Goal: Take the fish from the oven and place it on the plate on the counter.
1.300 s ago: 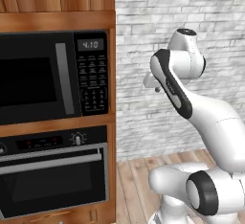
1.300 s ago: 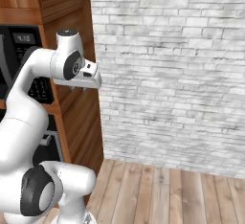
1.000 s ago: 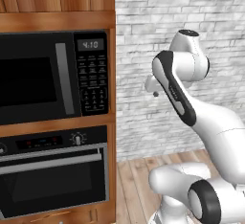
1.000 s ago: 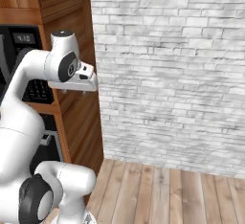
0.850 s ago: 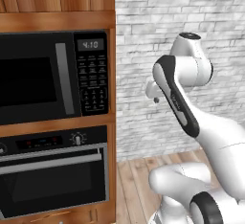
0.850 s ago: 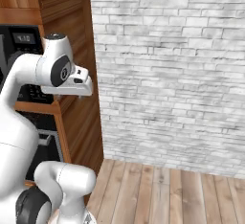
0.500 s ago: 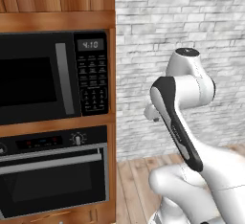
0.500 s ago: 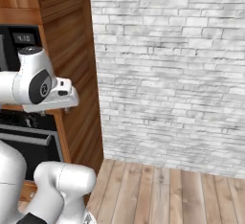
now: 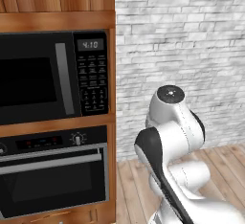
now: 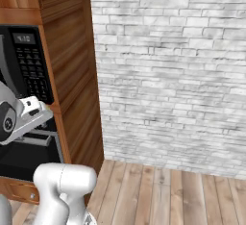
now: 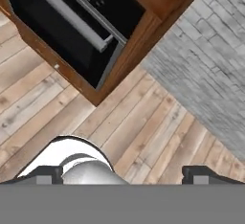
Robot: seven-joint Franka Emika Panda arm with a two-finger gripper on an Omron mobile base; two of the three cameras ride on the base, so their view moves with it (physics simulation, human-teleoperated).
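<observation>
The black oven sits low in the wooden cabinet, its glass door shut behind the long silver bar handle. In the hand view the oven and its handle lie at the top left, well away from my gripper. The gripper points down at the wooden floor, its fingertips stand far apart, and nothing is between them. The arm's wrist hangs in front of the cabinet's right edge. The fish, the plate and the counter are out of view.
A black keypad microwave is built in above the oven. A grey brick wall runs to the right of the cabinet. Plank flooring lies under the hand, and my own white base rises at the bottom.
The arm has folded down and swung toward the cabinet, bringing the hand lower. The base has stayed where it was.
</observation>
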